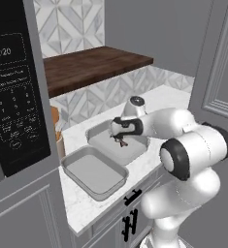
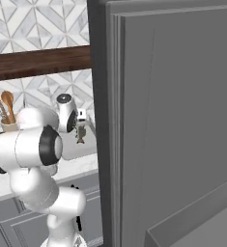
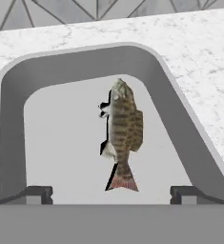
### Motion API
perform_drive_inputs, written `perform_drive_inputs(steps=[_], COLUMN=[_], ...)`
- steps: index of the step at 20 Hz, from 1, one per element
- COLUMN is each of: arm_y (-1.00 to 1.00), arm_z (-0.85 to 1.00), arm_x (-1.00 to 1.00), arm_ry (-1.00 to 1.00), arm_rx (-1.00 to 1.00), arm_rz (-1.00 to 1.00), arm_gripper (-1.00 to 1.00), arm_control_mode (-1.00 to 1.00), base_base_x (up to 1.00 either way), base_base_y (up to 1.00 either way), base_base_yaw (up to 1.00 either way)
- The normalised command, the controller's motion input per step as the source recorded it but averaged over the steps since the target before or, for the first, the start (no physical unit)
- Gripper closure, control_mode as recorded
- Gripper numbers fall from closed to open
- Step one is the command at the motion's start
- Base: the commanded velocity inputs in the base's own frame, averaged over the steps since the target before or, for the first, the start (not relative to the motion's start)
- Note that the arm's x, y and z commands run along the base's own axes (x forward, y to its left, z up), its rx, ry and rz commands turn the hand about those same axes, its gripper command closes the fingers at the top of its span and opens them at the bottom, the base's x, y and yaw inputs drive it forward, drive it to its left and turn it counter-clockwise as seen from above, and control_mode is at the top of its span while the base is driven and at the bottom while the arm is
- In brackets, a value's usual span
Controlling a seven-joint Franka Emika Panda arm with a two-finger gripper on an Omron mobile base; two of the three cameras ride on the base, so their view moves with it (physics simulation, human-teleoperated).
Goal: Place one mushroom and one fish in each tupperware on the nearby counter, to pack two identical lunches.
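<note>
Two grey tupperware tubs stand side by side on the white marble counter point(image 1: 81, 213). The nearer tupperware point(image 1: 72, 160) holds nothing. Over the farther tupperware point(image 1: 97, 131) point(image 2: 66, 149) point(image 3: 13, 124) my gripper point(image 1: 119, 137) point(image 2: 81, 126) point(image 3: 111, 193) points down, open, its fingertips point(image 3: 37, 193) spread wide. A brown striped fish point(image 3: 123, 133) point(image 1: 122, 141) point(image 2: 80, 134) is inside that tub's outline, between the fingers and touching neither; whether it rests on the floor I cannot tell. The mushroom is out of view.
A black microwave point(image 1: 13, 97) fills the left. A dark wooden shelf point(image 1: 91, 65) runs above the tiled wall. A utensil holder point(image 2: 6, 125) stands on the counter. A tall grey cabinet panel point(image 2: 173, 120) blocks the right. Black handles point(image 1: 130, 223) are below the counter.
</note>
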Motion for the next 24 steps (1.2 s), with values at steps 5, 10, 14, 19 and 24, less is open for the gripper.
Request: perform_drive_inputs(steps=[5, 10, 14, 19, 24], arm_y=[-0.38, -0.37, -0.11, -0.01, 0.0], arm_z=[0.4, 0.58, 0.26, 0.05, 0.01], arm_x=[-1.0, -1.0, -1.0, -1.0, -0.8], arm_ry=[0.0, 0.0, -0.07, -0.22, -0.18], arm_rx=[0.05, 0.05, 0.0, 0.0, 0.0], arm_rz=[-0.18, -0.16, -0.16, -0.07, -0.01], arm_gripper=[-1.0, -1.0, -1.0, -1.0, -1.0], arm_control_mode=[-1.0, -1.0, -1.0, -1.0, 1.0], base_base_x=[0.0, 0.0, 0.0, 0.0, -0.2], base_base_y=[0.0, 0.0, 0.0, 0.0, 0.0], base_base_yaw=[0.0, 0.0, 0.0, 0.0, 0.0])
